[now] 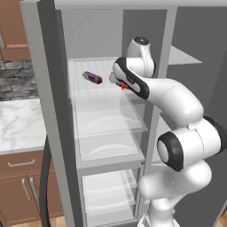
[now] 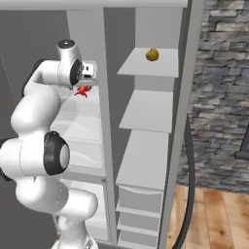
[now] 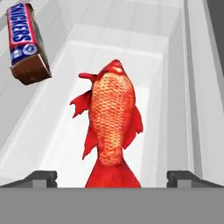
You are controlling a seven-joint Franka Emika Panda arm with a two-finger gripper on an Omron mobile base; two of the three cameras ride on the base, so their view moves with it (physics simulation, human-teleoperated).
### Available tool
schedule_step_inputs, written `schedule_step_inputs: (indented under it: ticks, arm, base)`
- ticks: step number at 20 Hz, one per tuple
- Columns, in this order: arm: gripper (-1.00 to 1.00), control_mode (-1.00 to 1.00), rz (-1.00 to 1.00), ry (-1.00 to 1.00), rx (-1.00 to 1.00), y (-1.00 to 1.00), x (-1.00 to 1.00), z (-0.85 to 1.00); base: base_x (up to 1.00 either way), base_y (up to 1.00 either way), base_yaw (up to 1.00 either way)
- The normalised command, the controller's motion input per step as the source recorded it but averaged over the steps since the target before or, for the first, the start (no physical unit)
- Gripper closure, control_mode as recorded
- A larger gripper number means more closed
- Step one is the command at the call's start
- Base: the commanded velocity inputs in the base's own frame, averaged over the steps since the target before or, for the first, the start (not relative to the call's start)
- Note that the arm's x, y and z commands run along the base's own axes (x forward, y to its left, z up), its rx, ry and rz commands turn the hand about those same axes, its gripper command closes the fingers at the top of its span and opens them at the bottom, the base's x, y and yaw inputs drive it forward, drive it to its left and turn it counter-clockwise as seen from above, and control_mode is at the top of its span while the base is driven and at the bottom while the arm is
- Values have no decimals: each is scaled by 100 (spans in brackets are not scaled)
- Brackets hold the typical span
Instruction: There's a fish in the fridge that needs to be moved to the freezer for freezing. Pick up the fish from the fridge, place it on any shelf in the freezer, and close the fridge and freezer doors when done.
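The red-orange fish [image 3: 111, 122] lies on the upper clear glass shelf [image 1: 95, 95] of the fridge, tail toward the hand camera. My gripper [image 3: 111, 177] is open, and its fingertips [image 3: 41, 177] stand wide on either side of the tail without touching it. The fish [image 2: 82, 91] shows as a small red spot just under the hand [image 2: 85, 72], and again as a red spot [image 1: 123, 86] beside the wrist. The freezer [image 2: 146, 112] is the narrower section to the right, with solid grey shelves. The fridge door [image 1: 40, 71] and the freezer door [image 2: 189, 97] both stand open.
A Snickers bar [image 3: 26, 43] lies on the same glass shelf, left of the fish [image 1: 92, 77]. A small yellow ball [image 2: 152, 54] sits on the freezer's top shelf. A marble counter [image 1: 20, 126] adjoins the unit on the left, and a stone wall [image 2: 223, 87] rises on the right.
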Motion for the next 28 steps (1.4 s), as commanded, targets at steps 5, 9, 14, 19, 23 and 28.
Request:
schedule_step_inputs:
  ticks: [5, 9, 14, 19, 23, 28]
  arm:
    - [-100, -100, 0, 6, -1, 4, 51, -17]
    - [-100, -100, 0, 0, -3, 9, 34, -23]
    - [-100, -100, 0, 0, -6, 18, 6, -37]
    - [-100, -100, 0, 0, -4, 5, 0, -46]
    - [100, -100, 0, 11, -2, -5, -10, -82]
    - [100, -100, 0, 26, -5, -10, -19, -100]
  base:
    - [0, 0, 0]
    - [0, 0, 0]
    - [0, 0, 0]
    - [0, 0, 0]
    - [0, 0, 0]
    - [0, 0, 0]
